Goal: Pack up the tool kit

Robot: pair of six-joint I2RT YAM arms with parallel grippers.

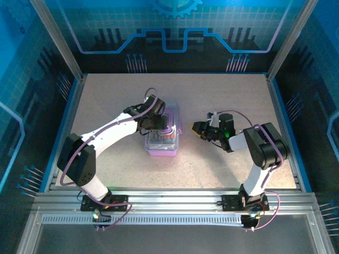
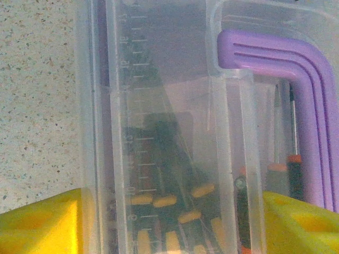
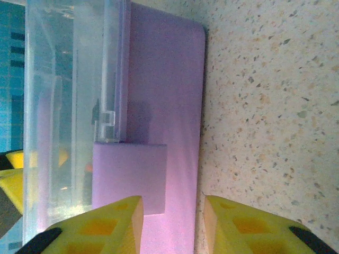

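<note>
The tool kit [image 1: 162,143] lies mid-table, a clear lid [image 2: 169,106] over a purple base [image 3: 164,79]. Several screwdrivers [image 2: 165,201] with orange and black handles lie under the lid, beside the purple handle [image 2: 312,106]. My left gripper [image 1: 158,126] sits on top of the case. Its yellow fingers [image 2: 37,222] press against one long side and the lid's recess by the handle, so the left gripper [image 2: 172,227] is shut on the case. My right gripper [image 1: 197,128] hovers just right of the case, apart from it. The right gripper [image 3: 174,211] is open, facing the purple latch tab [image 3: 130,174] on the case's side.
The speckled tabletop [image 1: 212,95] lies bare around the case. Metal frame posts [image 1: 55,39] and blue walls bound the table. An aluminium rail [image 1: 175,198] carries both arm bases at the near edge.
</note>
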